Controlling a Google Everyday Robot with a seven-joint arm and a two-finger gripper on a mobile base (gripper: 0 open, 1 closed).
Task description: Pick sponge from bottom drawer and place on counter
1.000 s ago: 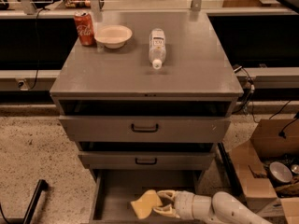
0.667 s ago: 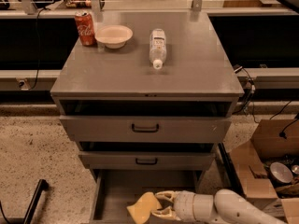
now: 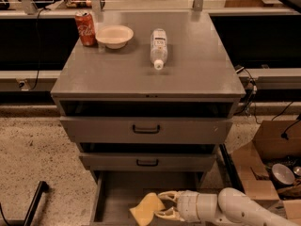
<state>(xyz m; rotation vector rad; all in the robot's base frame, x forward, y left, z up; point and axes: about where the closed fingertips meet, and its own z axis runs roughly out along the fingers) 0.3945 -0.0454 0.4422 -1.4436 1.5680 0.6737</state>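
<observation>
Camera view looks down on a grey cabinet, with the bottom drawer [image 3: 120, 192] pulled open at the lower edge of the frame. The end effector [image 3: 162, 205] reaches in from the lower right, its two cream fingers [image 3: 168, 195] curved around the right edge of the sponge [image 3: 146, 209]. They look closed on that edge only, leaving most of the yellow block sticking out to the left, tilted over the drawer floor. That shallow hold is the main risk: the soft sponge could bend or slip free during the lift and drop back into the drawer or onto the speckled floor. The middle drawer [image 3: 147, 162] and top drawer [image 3: 146, 129] jut out directly above, so a straight upward pull could knock the sponge or the arm against their fronts; backing out toward the lower frame first seems safer. The bench [image 3: 188, 74] has free space at its front and right, but a soda can [image 3: 85, 28] and a bowl sit toward the upper left and a bottle lies on its side near the middle, and a careless set-down there could nudge the bottle into rolling.
</observation>
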